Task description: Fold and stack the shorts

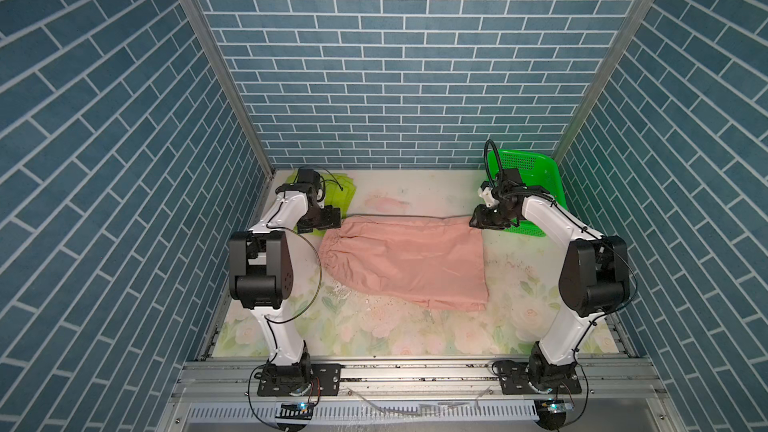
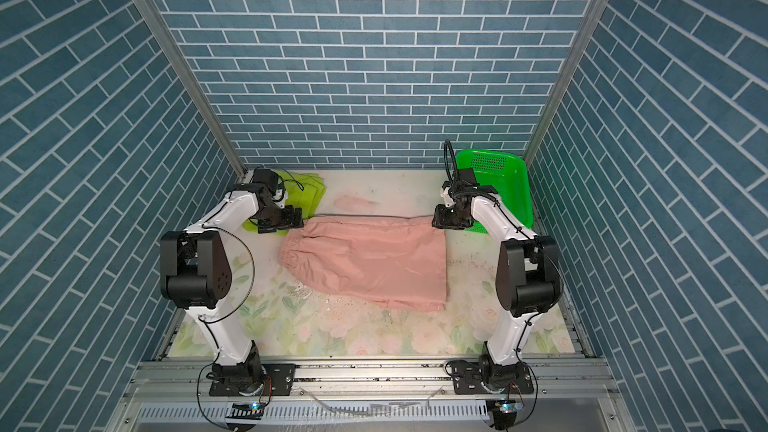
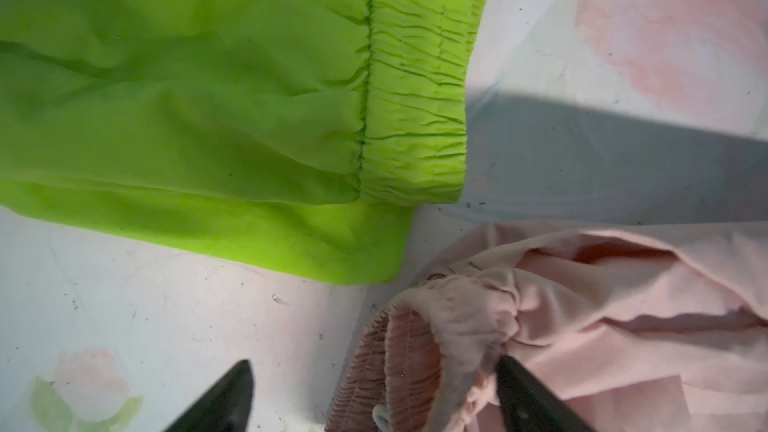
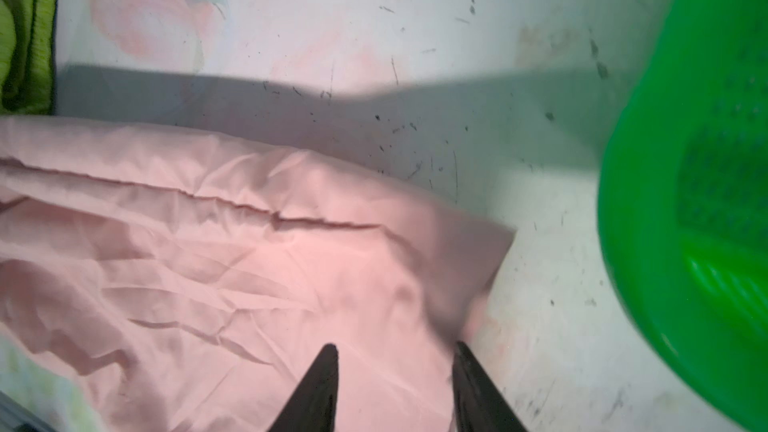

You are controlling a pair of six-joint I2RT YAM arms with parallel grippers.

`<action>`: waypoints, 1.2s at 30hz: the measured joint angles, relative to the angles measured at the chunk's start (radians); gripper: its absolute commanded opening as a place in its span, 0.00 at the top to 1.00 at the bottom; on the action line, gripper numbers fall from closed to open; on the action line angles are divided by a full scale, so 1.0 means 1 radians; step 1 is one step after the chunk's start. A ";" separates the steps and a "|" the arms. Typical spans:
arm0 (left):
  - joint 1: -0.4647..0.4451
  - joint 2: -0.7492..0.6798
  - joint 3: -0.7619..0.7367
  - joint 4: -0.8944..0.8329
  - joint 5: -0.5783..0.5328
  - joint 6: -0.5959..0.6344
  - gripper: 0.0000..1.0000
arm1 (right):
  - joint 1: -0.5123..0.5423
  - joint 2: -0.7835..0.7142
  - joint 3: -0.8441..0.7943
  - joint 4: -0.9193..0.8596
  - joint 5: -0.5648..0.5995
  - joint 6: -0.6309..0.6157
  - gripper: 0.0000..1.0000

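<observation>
The dusty-pink shorts lie folded on the middle of the table, with the gathered waistband to the left. The lime-green shorts lie at the back left, partly under my left arm. My left gripper stands open at the far waistband corner, its fingers on either side of the pink waistband. Over the far right hem corner of the pink shorts, my right gripper is open, and the fabric lies loose below its fingers.
A bright green perforated plastic basket stands at the back right, close behind my right wrist. Brick-patterned walls close in the table on three sides. The flower-printed surface shows bare along the front.
</observation>
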 measured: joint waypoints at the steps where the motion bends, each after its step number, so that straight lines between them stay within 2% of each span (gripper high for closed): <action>1: 0.000 0.000 0.002 -0.003 -0.005 0.002 0.00 | 0.001 -0.004 0.000 0.010 -0.003 0.000 0.39; 4: 0.000 -0.003 0.031 -0.027 -0.034 -0.003 0.00 | 0.002 -0.061 -0.022 0.042 0.003 0.003 0.37; 8: -0.002 -0.050 0.076 -0.056 -0.064 -0.020 0.00 | 0.021 -0.246 -0.121 0.067 0.031 0.019 0.37; 11: -0.021 -0.134 0.089 -0.081 -0.069 -0.029 0.00 | 0.098 -0.396 -0.231 0.062 0.079 0.050 0.37; 15: -0.135 -0.245 0.055 -0.047 -0.021 -0.049 0.00 | 0.257 -0.497 -0.387 0.052 0.135 0.119 0.38; 19: -0.227 -0.296 -0.092 0.058 0.088 -0.069 0.00 | 0.338 -0.527 -0.554 0.050 0.197 0.220 0.39; 24: -0.220 -0.195 -0.168 0.112 0.116 -0.062 0.00 | 0.396 -0.528 -0.710 0.095 0.237 0.343 0.42; 30: -0.212 -0.095 -0.170 0.114 0.008 -0.053 0.00 | 0.408 -0.529 -0.854 0.201 0.270 0.464 0.41; 36: -0.204 -0.050 -0.226 0.128 -0.037 -0.069 0.00 | 0.407 -0.572 -0.890 0.238 0.307 0.529 0.38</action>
